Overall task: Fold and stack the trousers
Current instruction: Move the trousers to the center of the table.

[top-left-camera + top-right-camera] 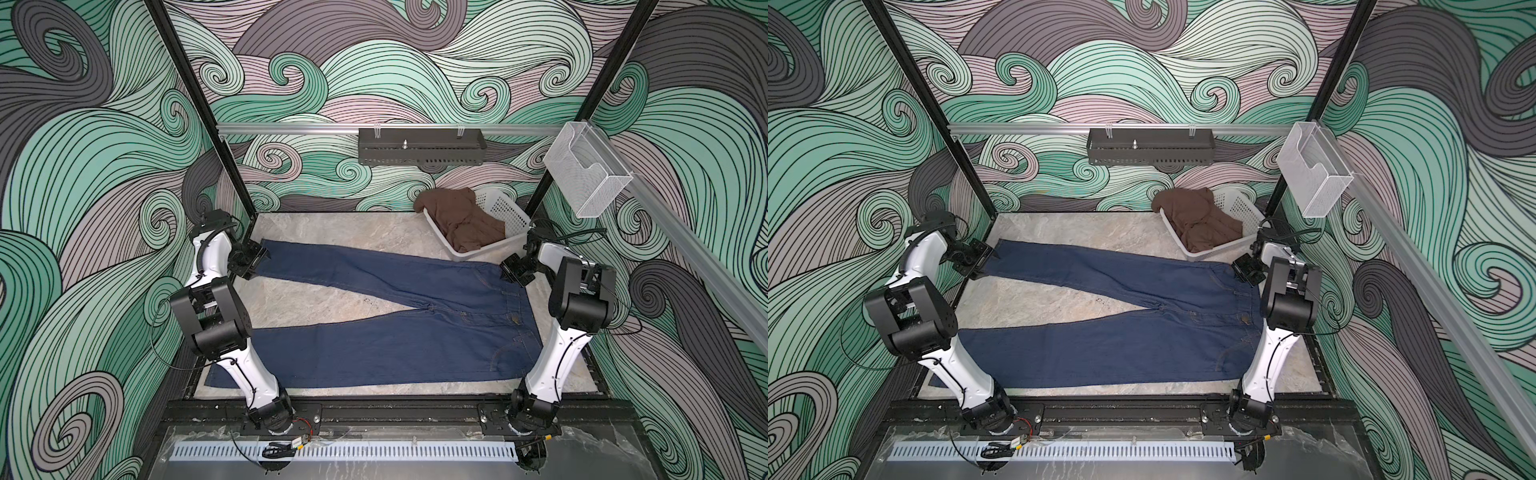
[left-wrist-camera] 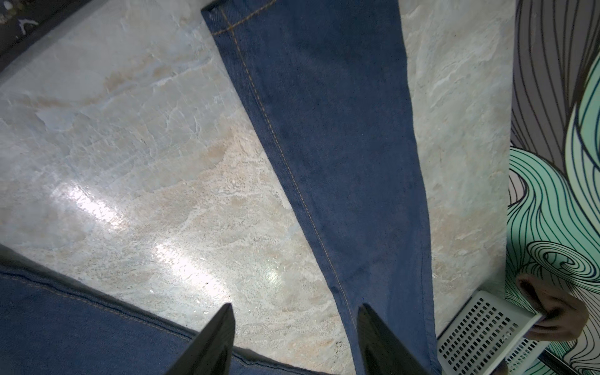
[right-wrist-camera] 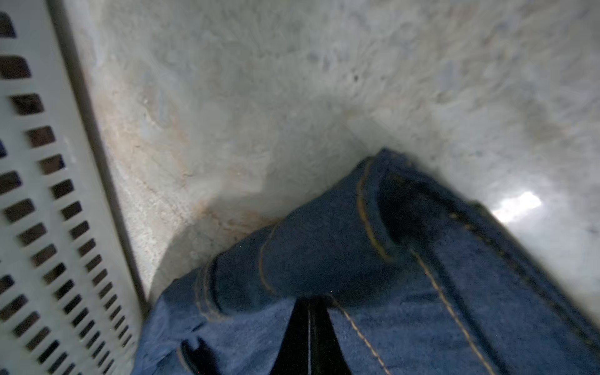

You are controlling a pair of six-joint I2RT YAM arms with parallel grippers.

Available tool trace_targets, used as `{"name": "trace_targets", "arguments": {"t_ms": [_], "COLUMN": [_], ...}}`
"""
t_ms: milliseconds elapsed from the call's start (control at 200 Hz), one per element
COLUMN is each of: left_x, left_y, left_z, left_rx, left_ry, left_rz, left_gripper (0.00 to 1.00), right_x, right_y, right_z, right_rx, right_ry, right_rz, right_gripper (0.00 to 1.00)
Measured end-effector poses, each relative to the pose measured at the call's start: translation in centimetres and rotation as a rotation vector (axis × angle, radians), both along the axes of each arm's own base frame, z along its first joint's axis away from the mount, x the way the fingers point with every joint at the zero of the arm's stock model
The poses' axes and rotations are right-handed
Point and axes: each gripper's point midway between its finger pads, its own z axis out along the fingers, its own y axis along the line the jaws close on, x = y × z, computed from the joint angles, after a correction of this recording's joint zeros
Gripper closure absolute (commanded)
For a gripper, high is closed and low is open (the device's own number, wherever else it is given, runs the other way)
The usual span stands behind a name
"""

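Right now the trousers lie flat on the marble table, waist towards my right arm and legs splayed in a V towards my left, as both top views show.

My left gripper hangs at the hem end of the far leg. From the left wrist camera its jaws stand well apart with nothing between them: one black fingertip is over bare table, the other over the denim beside the orange seam.

My right gripper is at the far corner of the waistband. In the right wrist view its jaws are pressed together, and the denim rises in a bunched peak just ahead of the tips. That picture is blurred, so I can only say they seem to have pinched the waistband there.

What crowds me is the white basket, tilted at the far right of the table, its slotted wall just beside that corner of the trousers. A brown garment is heaped in it and spills over its rim. My left arm lies across the near leg and hides part of it; my right arm covers the near end of the waist. A dark tray and a clear mesh holder hang on the rails, well apart from the cloth.
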Motion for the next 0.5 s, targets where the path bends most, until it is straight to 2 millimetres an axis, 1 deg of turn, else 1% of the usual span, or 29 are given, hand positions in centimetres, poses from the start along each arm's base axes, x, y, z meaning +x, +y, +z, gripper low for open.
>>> {"name": "trace_targets", "arguments": {"t_ms": [80, 190, 310, 365, 445, 500], "left_x": [0.8, 1.8, 2.9, 3.3, 3.7, 3.9], "left_y": [0.2, 0.4, 0.8, 1.0, 1.0, 0.9], "left_z": [0.7, 1.0, 0.6, 0.2, -0.8, -1.6], "left_rx": [0.003, -0.001, -0.006, -0.010, -0.019, -0.029], "left_ry": [-0.023, -0.033, -0.025, -0.015, 0.008, 0.029], "left_rz": [-0.009, -0.023, -0.040, -0.046, -0.054, -0.063], "left_gripper": [0.35, 0.34, 0.34, 0.35, 0.38, 0.38], "right_x": [-0.1, -0.2, -0.4, -0.6, -0.7, -0.7], "right_y": [-0.9, -2.2, -3.9, -4.3, -4.5, -4.4], "right_z": [0.0, 0.0, 0.1, 0.1, 0.1, 0.3], "right_rx": [-0.001, -0.017, -0.048, -0.053, -0.053, -0.047], "right_ry": [0.001, 0.007, 0.019, 0.026, 0.031, 0.026], "right_rz": [-0.023, -0.050, -0.083, -0.094, -0.097, -0.100], "right_gripper": [0.93, 0.91, 0.91, 0.89, 0.81, 0.70]}}
